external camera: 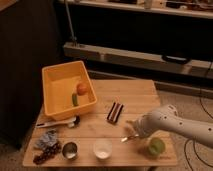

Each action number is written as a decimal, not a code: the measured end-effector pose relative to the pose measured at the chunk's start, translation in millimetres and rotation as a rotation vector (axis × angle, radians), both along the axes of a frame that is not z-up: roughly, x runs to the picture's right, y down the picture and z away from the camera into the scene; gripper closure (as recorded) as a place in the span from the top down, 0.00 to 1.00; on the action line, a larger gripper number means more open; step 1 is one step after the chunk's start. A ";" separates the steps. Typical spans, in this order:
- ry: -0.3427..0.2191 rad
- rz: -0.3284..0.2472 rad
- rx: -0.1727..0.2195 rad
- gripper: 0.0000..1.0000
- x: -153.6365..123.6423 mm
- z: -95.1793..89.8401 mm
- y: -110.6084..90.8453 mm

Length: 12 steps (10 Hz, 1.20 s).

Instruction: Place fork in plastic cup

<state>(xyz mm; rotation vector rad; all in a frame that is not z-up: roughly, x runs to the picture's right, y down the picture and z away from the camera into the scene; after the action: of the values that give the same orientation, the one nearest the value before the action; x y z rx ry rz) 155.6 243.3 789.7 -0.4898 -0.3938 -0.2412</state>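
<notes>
**A:** In the camera view, where is your gripper, and why there?

**B:** My gripper (135, 132) hangs low over the table (140, 97), near right. Its jaws are spread wide and hold nothing, because the fork (128, 138) lies flat just left of it, ready to be picked up.

**A:** And the plastic cup?

**B:** The plastic cup (156, 146) stands upright close to my gripper, so I judge the carry short.
</notes>
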 end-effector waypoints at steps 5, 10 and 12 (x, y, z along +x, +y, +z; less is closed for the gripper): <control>0.028 0.019 -0.034 0.58 4.7 18.4 13.7; 0.029 0.008 -0.035 0.11 8.3 14.7 12.9; 0.022 0.019 -0.026 0.10 3.1 11.5 14.9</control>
<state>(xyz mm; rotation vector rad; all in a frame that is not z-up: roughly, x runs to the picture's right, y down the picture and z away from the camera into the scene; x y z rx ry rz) 158.7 258.1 801.2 -0.5139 -0.3808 -0.2120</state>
